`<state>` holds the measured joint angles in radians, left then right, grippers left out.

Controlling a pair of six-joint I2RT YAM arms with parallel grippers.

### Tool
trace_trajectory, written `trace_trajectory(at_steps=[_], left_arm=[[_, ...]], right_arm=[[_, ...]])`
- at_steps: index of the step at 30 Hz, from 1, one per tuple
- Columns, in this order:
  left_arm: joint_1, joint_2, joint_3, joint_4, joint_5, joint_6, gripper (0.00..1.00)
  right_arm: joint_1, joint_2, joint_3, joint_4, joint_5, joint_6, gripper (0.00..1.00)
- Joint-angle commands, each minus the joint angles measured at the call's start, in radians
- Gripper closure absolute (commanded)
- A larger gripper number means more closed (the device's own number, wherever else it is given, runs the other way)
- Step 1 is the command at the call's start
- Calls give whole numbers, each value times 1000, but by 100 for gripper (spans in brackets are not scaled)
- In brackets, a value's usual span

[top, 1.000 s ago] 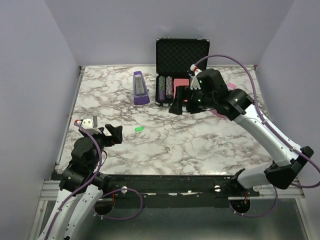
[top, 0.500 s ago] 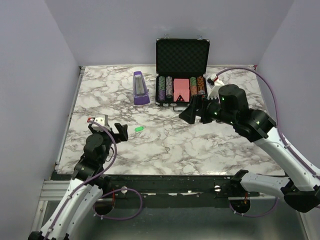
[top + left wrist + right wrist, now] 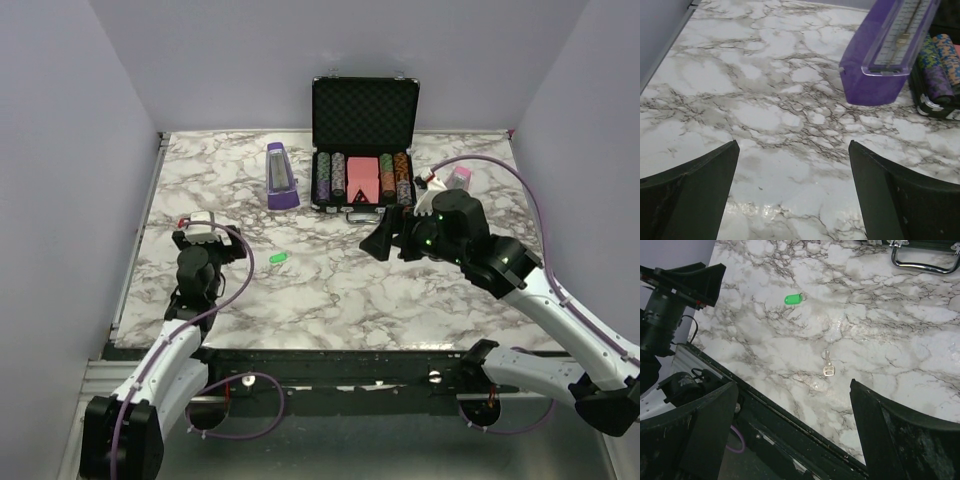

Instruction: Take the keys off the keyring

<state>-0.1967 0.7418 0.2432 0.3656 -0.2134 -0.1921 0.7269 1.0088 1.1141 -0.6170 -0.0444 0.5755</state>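
The keyring, a small green oval tag point(image 3: 792, 299) with a thin ring at one end, lies on the marble table point(image 3: 890, 340); it also shows in the top view point(image 3: 278, 258). One small silver key point(image 3: 828, 367) lies loose on the marble, apart from the tag and nearer the front edge. My right gripper point(image 3: 792, 385) is open and empty, hovering high above the table and well off from both; in the top view point(image 3: 378, 243) it is right of centre. My left gripper point(image 3: 207, 240) is open and empty, left of the tag, over bare marble point(image 3: 793, 145).
A purple metronome-shaped object point(image 3: 281, 178) stands at the back, also in the left wrist view point(image 3: 890, 55). An open black poker-chip case point(image 3: 363, 140) stands beside it. A pink object point(image 3: 458, 178) lies right of the case. The table's front rail point(image 3: 790, 430) shows in the right wrist view.
My right arm has come away from the case, towards the front and lower. My left arm has swung from pointing at the tag to pointing at the back of the table.
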Motion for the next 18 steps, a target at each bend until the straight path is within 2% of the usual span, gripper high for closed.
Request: trace_trajectory(at_steps=[1, 8, 15, 18], left_arm=[[107, 146, 19, 214, 80, 26, 1], [163, 252, -38, 396, 117, 14, 1], [180, 341, 16, 437, 261, 36, 1], [181, 381, 63, 389, 308, 49, 1]], right_arm=[[5, 4, -37, 57, 72, 0, 0], [5, -35, -109, 114, 60, 17, 0], [5, -55, -140, 135, 72, 26, 0], [5, -50, -140, 140, 84, 27, 0]])
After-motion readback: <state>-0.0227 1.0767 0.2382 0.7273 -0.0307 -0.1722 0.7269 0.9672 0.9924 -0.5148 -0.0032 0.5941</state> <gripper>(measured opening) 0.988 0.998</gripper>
